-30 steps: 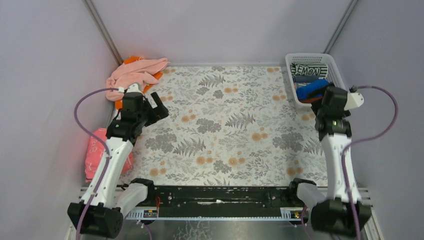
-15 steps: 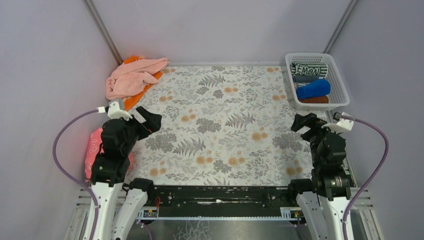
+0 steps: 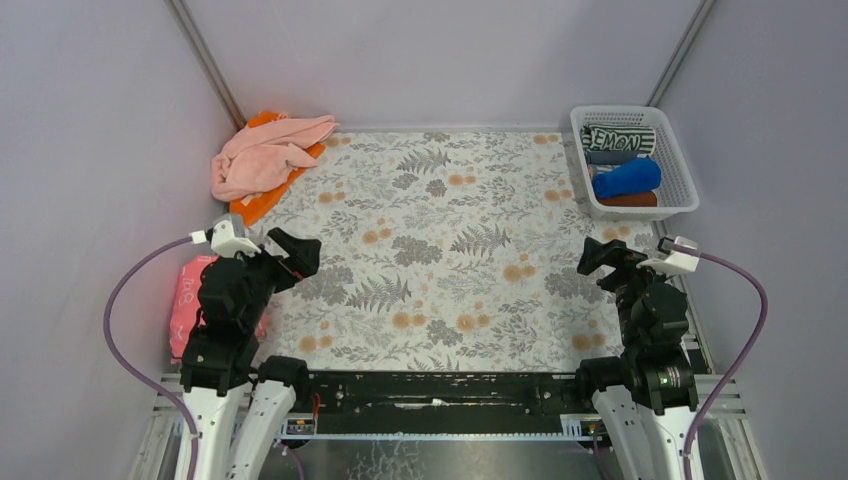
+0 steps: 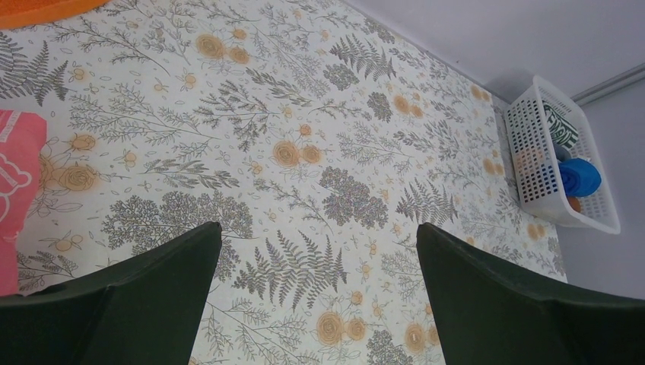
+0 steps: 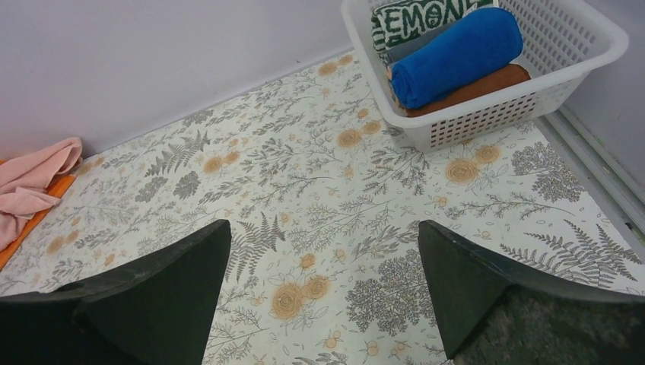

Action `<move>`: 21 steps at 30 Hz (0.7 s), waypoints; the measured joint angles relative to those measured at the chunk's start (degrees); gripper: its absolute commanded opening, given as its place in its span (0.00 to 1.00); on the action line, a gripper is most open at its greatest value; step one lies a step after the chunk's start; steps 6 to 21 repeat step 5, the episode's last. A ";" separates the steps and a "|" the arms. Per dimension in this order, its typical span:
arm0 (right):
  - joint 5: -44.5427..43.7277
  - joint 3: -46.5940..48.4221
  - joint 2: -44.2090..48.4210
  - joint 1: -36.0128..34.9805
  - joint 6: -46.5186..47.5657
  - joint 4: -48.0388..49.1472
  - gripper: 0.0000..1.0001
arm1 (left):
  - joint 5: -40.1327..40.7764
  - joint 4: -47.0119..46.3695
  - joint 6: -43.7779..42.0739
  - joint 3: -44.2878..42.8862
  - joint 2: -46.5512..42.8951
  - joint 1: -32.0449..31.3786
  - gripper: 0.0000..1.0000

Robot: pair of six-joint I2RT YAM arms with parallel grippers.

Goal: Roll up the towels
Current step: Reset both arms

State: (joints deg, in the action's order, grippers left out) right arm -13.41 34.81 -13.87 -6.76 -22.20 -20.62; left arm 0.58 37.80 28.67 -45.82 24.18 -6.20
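A crumpled pink towel (image 3: 265,155) lies on an orange towel (image 3: 258,200) at the far left corner of the flowered cloth; both also show in the right wrist view (image 5: 30,182). A pink printed towel (image 3: 190,300) lies at the left edge, seen too in the left wrist view (image 4: 15,182). Rolled towels, a blue one (image 3: 626,178) among them, lie in the white basket (image 3: 676,150) at far right. My left gripper (image 3: 290,255) is open and empty above the near left of the cloth. My right gripper (image 3: 605,255) is open and empty near the right edge.
The flowered tablecloth (image 3: 450,250) covers the table. Grey walls close in the back and both sides. A black rail (image 3: 440,390) runs along the near edge between the arm bases. The basket also shows in the right wrist view (image 5: 487,114) and the left wrist view (image 4: 548,163).
Both arms have drawn back toward the near edge: the left from the towel pile, the right from the basket. Both grippers stay open and empty.
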 measured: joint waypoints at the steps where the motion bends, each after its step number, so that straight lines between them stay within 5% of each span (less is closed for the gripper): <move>1: 0.00 0.00 -0.02 0.00 0.04 0.07 0.99 | -0.11 0.00 0.00 0.00 0.00 0.00 1.00; 21: -0.13 0.00 -0.42 0.00 0.20 0.28 0.99 | -0.17 -0.02 -0.07 0.00 0.00 0.00 1.00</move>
